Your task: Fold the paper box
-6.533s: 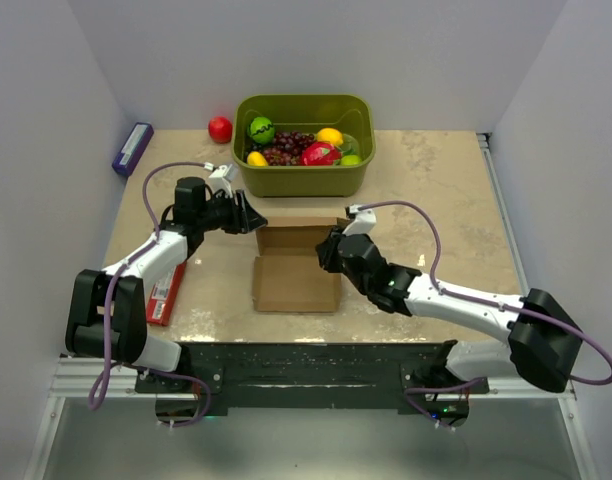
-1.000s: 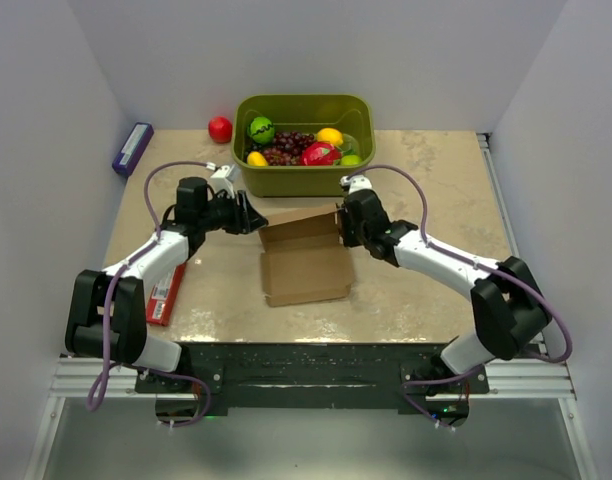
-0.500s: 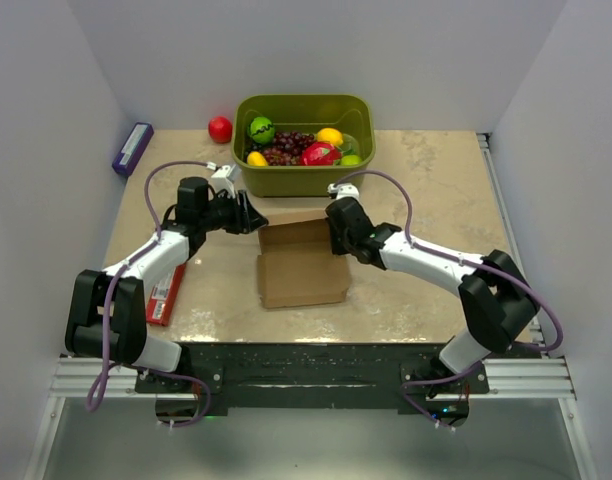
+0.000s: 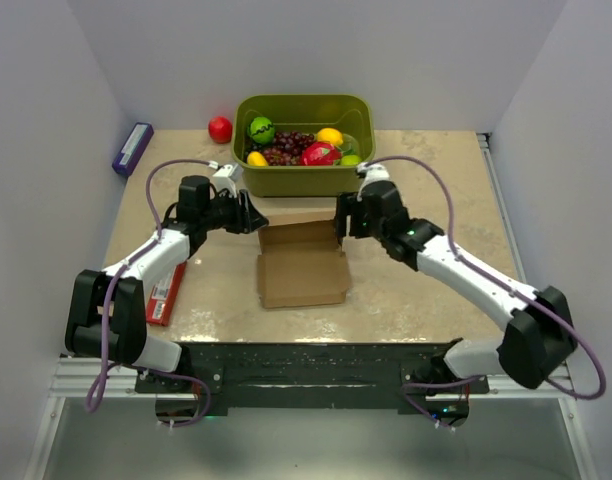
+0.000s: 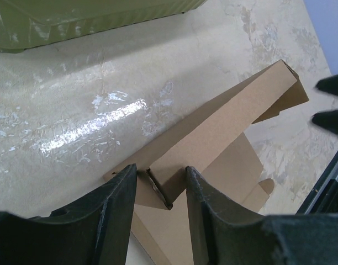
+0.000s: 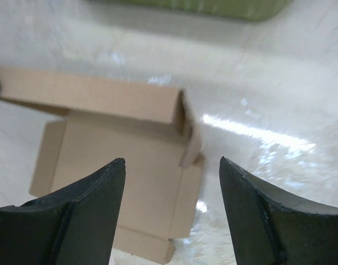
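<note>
Left pincer [image 5: 160, 175] is clamping the paper box [image 4: 301, 265] at the left end of its raised rear wall. Right pincer [image 6: 173, 163] is hanging wide open, gripping nothing, just above the box's right corner. Box is lying mid-counter [image 4: 426, 180], just in front of the green tub [image 4: 304, 180].

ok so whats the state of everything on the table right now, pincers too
paper box: open, part folded, back wall raised, base flat
left pincer: closed on the paper box's back wall at its left corner
right pincer: open, holding nothing, above the box's right end
green tub: upright, filled with fruit
red pack: lying flat beside the left arm
</note>
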Motion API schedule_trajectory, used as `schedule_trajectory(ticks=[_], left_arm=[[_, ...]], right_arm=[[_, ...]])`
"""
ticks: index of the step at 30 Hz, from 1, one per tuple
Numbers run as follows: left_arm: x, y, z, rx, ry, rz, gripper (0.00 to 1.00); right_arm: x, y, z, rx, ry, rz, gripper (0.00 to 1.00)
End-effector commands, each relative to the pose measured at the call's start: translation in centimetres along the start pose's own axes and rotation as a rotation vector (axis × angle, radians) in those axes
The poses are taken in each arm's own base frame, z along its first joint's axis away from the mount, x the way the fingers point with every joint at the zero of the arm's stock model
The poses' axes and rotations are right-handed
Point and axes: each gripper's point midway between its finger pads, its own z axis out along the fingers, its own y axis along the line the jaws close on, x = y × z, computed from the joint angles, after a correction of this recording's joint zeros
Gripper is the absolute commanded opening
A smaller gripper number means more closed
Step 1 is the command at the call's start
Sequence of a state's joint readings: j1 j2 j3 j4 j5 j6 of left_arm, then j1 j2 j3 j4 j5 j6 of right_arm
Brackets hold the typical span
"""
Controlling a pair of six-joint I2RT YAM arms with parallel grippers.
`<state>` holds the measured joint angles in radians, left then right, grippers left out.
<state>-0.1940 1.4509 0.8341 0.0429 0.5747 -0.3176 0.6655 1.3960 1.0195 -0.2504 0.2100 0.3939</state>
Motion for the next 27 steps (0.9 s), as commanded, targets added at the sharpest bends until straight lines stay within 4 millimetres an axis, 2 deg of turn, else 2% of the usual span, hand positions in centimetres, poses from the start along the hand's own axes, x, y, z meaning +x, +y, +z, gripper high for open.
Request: schedule_trajectory(ticks=[1,4,6,9,14,27], left_arm=[[-0.1,0.1,0.0,-0.018,0.014,0.038,0.44],[-0.1,0.0,0.0,-0.015,0.015,0.038,0.44],[0.6,0.1,-0.2,-0.022,0.040,0.023,0.44],[0.6,0.2,-0.2,-0.024,0.041,0.022,0.44],[0.7,0.1,-0.1,-0.019,0.042,0.022,0.44],[0.8,0.2,0.0,-0.017,0.047,0.023,0.44]], right_arm=[[-6.3,-1.8,-2.8,-0.038,-0.166,-0.002,0.73],[-5.8,-4.8,-1.2,0.034,-0.147,0.016,0.69],[-4.3,-6.4,0.5,0.068,-0.116,0.019,0.67],[-1.8,-7.0,2.3,0.070,-0.067,-0.011,0.62],[1.1,-5.9,3.7,-0.034,-0.019,-0.048,0.57],[2.0,-3.0,4.8,-0.251,-0.146,-0.161,0.57]])
